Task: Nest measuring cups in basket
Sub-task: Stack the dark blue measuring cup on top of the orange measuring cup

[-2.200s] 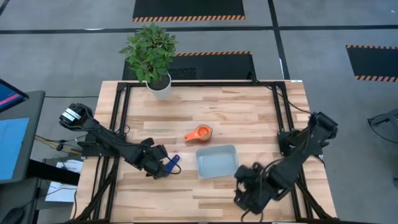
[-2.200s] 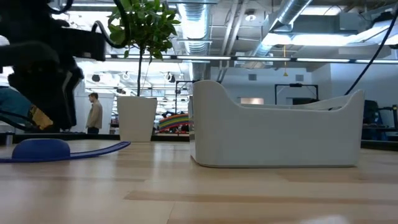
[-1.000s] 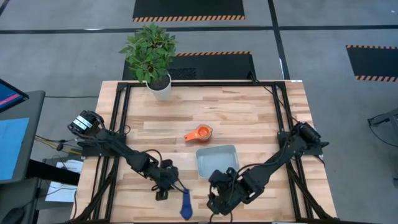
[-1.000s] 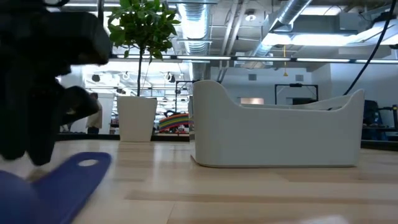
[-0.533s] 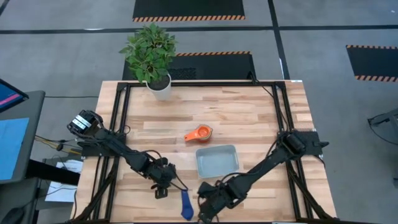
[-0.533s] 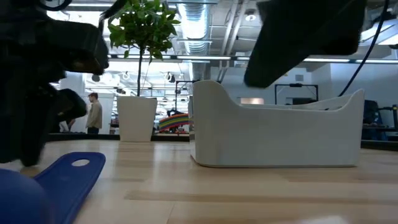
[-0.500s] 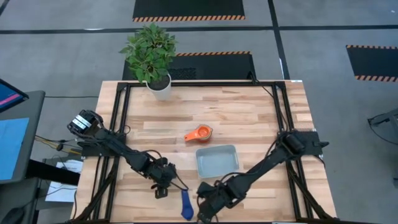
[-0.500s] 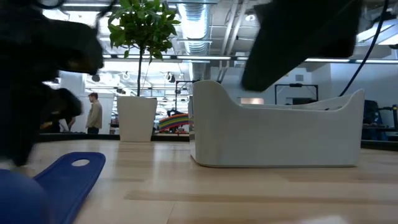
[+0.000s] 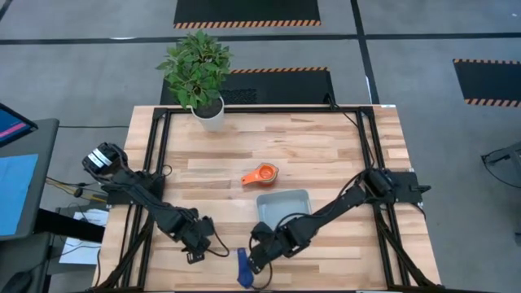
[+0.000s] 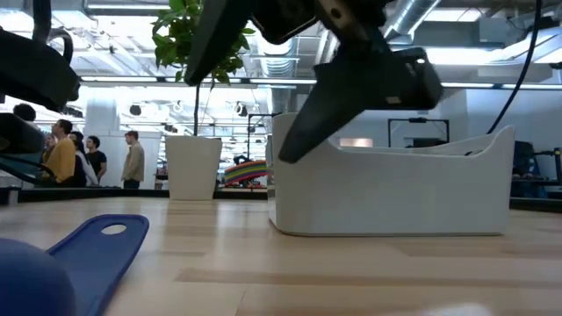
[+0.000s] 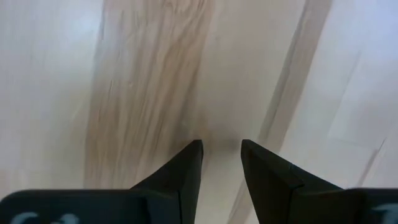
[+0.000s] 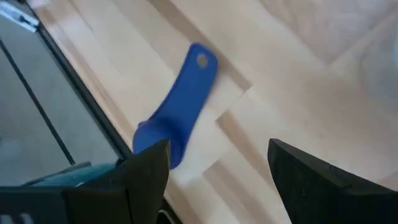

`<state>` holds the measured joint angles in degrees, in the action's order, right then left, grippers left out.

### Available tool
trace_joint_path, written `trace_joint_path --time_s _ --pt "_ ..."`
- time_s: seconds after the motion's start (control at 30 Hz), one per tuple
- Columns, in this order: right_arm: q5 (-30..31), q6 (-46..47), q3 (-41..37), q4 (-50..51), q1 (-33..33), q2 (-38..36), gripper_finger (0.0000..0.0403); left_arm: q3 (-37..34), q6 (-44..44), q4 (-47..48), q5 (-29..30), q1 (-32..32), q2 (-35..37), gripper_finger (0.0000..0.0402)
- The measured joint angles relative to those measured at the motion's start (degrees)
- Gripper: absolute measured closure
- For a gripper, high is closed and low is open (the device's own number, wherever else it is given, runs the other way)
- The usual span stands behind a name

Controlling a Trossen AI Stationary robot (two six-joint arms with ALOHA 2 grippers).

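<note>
Dark blue measuring cup (image 12: 176,115) lies loose near the table's front edge, outside the basket (image 9: 283,207). Right gripper (image 9: 257,259), fingers spread, is poised above; descent and closing are needed next.

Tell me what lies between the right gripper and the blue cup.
Only bare wood: in the right wrist view the open right gripper faces the blue cup on the table.
</note>
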<state>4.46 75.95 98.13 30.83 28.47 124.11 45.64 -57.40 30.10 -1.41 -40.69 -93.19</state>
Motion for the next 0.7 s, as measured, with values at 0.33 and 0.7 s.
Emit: trace_joint_path --time_s 0.33,0.7 --pt "-0.17 -0.63 0.07 -5.69 -2.21 2.01 0.0113 -0.06 1.15 -0.21 2.13 0.17 1.17 0.0287" --pt "-1.84 1.78 4.57 -8.38 -2.35 8.35 0.0113 0.00 0.65 -0.72 3.28 -0.29 1.27 0.0288"
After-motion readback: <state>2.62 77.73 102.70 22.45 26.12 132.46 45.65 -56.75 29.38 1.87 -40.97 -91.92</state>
